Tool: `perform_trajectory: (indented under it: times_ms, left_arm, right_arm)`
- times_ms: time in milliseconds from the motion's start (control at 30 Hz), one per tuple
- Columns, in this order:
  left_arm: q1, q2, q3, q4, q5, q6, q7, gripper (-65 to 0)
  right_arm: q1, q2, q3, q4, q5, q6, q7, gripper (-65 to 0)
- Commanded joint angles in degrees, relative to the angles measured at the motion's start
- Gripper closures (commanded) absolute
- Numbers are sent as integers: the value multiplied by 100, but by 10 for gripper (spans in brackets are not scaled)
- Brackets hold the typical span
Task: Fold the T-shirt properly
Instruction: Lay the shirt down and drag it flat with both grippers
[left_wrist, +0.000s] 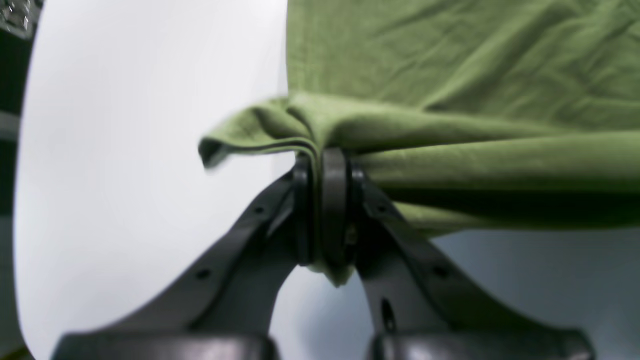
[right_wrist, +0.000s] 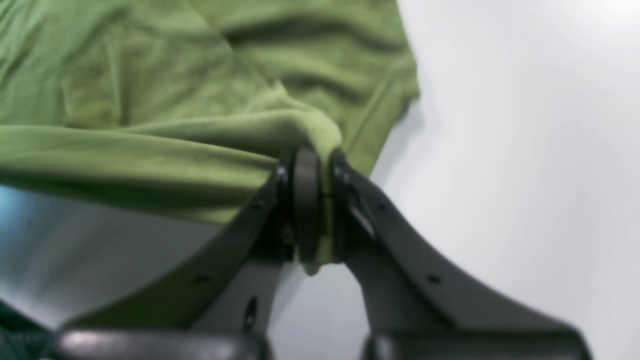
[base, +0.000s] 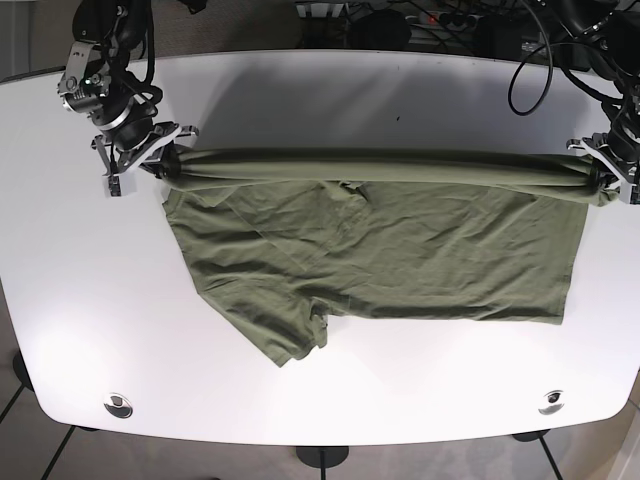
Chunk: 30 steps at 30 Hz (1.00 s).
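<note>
Right gripper (base: 165, 160), over on the base view's left, is clamped tight on one end of the green T-shirt (base: 400, 255), cloth bunched between its jaws in the wrist view (right_wrist: 315, 200). Between the arms the lifted edge stretches as a taut roll across the white table (base: 320, 90), the rest spread flat below, one sleeve angled down-left. Left gripper (base: 600, 180) pinches the opposite end, fabric squeezed between its pads (left_wrist: 334, 200).

T-shirt (base: 400, 260) | olive green, wrinkled | far edge lifted taut between both grippers, pinched at each end | rest lies flat below them
</note>
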Motion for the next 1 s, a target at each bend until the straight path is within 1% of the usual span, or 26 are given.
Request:
perform_trajectory:
  times_ms: [33,133,167,200,233,267,300,333,367,400,467,500,533,567,600,633,700,733,800,867,900,967,1000]
  left_arm:
    - [30,-160,-62,-73,-24,53,-145,-1]
    - [215,-213,-18,-328,-15,53,-382,-15]
    - [232,-266,-9,-390,-15,53,-391,-53]
    - [232,-283,-9,-443,-15,53,-391,-115]
    - [232,-283,-18,-504,-15,53,-382,-190]
    - [232,-292,-36,-566,-15,53,-382,-262]
    - [232,-415,-53,-583,-15,53,-373,-346]
    - [232,-485,-62,-592,-15,53,-373,-385]
    - [268,-547,-62,-592,-15,53,-373,-407]
    - [356,-644,-62,-583,-68,53,-373,-424]
    - [443,-793,-62,-513,-173,53,-373,-440]
    - [461,-863,-89,-487,-305,53,-365,-442]
    - [558,-969,-229,-425,-534,53,-356,-446]
    - [707,-1004,-335,-399,-683,53,-356,-454]
    - [804,-1022,-440,-311,-824,53,-356,-463]
    - [874,-1022,-493,-223,-912,53,-356,-465]
    - [918,-1013,-414,-30,-947,53,-356,-465]
    - [962,-1004,-308,32,-929,53,-382,-463]
    - [1085,-986,-36,111,-692,53,-453,-458]
    - [1094,-837,246,102,-367,53,-664,-458]
    - [1120,-617,325,129,-112,53,-875,-458]
    - [1287,-362,307,261,249,53,-1129,-458]
    - [1331,-222,307,305,495,53,-1305,-458]
  right_arm:
    - [-107,77,13,103,-6,0,139,-21]
    - [-300,77,13,59,-6,9,139,-21]
    - [-335,85,13,15,-6,9,139,-21]
    - [-379,121,13,-37,-15,9,139,-22]
    - [-423,217,13,-73,-15,9,139,-38]
    - [-432,279,4,-99,-15,9,139,-73]
    - [-564,349,22,-99,-15,9,139,-154]
    - [-643,376,48,-73,-6,9,139,-212]
    - [-704,384,48,-64,29,9,139,-279]
    - [-766,455,57,-37,38,9,139,-336]
    - [-924,499,57,94,38,9,139,-434]
    - [-1012,490,57,165,47,9,139,-461]
    - [-1091,490,66,270,47,106,148,-466]
    - [-1109,472,75,297,47,308,148,-466]
    - [-1118,455,136,305,47,466,156,-466]
    - [-1126,384,303,297,47,554,156,-466]
    - [-1082,59,848,288,38,677,156,-466]
    - [-1065,-38,1086,288,29,748,156,-466]
    - [-942,-46,1244,288,3,871,156,-466]
    - [-959,-46,1244,288,38,897,139,-466]
    - [-1056,-46,1209,288,38,994,95,-466]
    - [-1126,-90,1183,288,38,1284,-19,-466]
    - [-1144,-90,1068,270,21,1337,-37,-466]
